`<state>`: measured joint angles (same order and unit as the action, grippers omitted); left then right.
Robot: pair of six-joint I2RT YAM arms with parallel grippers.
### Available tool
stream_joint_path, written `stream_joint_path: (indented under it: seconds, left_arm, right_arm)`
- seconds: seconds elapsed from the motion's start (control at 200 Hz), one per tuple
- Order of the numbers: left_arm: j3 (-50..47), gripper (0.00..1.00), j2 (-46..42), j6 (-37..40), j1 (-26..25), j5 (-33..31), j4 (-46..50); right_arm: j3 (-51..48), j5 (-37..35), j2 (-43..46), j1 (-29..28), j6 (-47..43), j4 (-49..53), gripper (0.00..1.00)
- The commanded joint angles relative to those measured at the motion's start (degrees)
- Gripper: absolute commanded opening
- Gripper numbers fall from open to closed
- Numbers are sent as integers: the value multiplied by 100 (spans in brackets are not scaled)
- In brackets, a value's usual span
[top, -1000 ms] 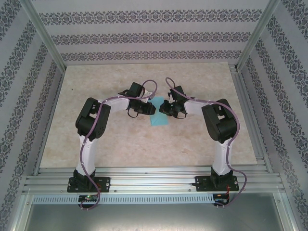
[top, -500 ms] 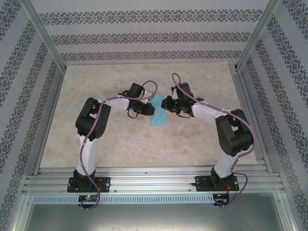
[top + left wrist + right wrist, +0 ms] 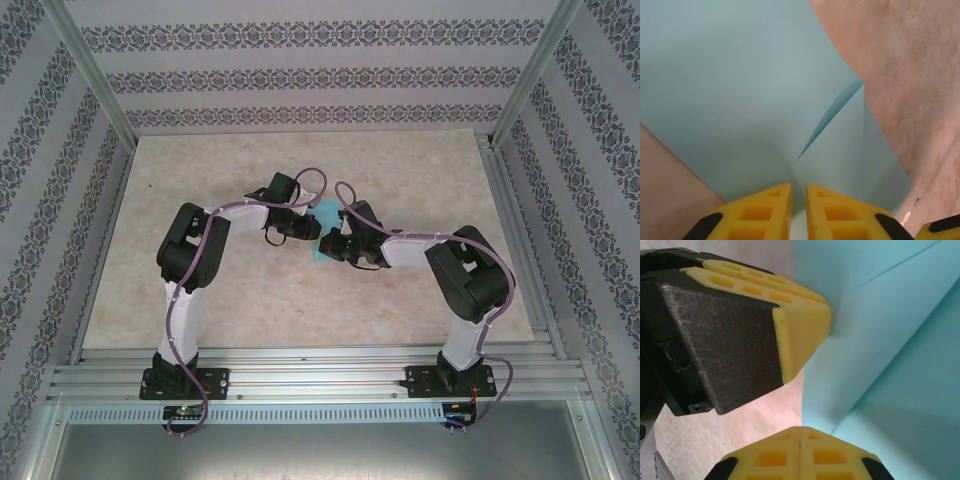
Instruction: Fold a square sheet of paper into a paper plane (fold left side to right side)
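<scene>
The square sheet of paper (image 3: 325,213) is turquoise and lies mid-table between both wrists, mostly covered by them. In the left wrist view the paper (image 3: 740,90) spreads ahead with one raised flap and a dark crease. My left gripper (image 3: 798,187) is nearly closed on the sheet, a thin strip of it showing between the yellow fingers. My right gripper (image 3: 800,429) is shut, its tips at the left edge of the paper (image 3: 880,340), with nothing seen between them. The left gripper (image 3: 805,325) touches that same edge from the far side. From above, the left gripper (image 3: 308,230) and right gripper (image 3: 333,247) almost meet.
The beige table (image 3: 250,300) is bounded by patterned walls and an aluminium rail (image 3: 300,365) at the near edge, where both arm bases stand. Open tabletop lies left, right and in front of the paper.
The right arm swung out to the right, then came back in over the paper, and its jaws closed. The left arm has kept its place.
</scene>
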<state>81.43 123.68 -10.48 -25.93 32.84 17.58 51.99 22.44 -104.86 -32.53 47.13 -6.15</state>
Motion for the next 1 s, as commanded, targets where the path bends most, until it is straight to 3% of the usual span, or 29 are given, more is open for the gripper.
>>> stream_joint_path:
  seconds: [0.0,0.43,0.799,0.994]
  left_arm:
    - [-37,16,259,160,-17,-234,258]
    - [4,16,193,102,-35,-82,203]
    - [338,26,-551,-194,285,363,272]
    - [11,28,-874,-302,378,354,192]
  right_arm:
    - [53,-98,-204,-142,136,-357,5]
    - [208,-447,-570,-207,129,12,6]
    - [92,-652,-598,-253,157,521,6]
    - [58,-636,-542,-245,169,477,6]
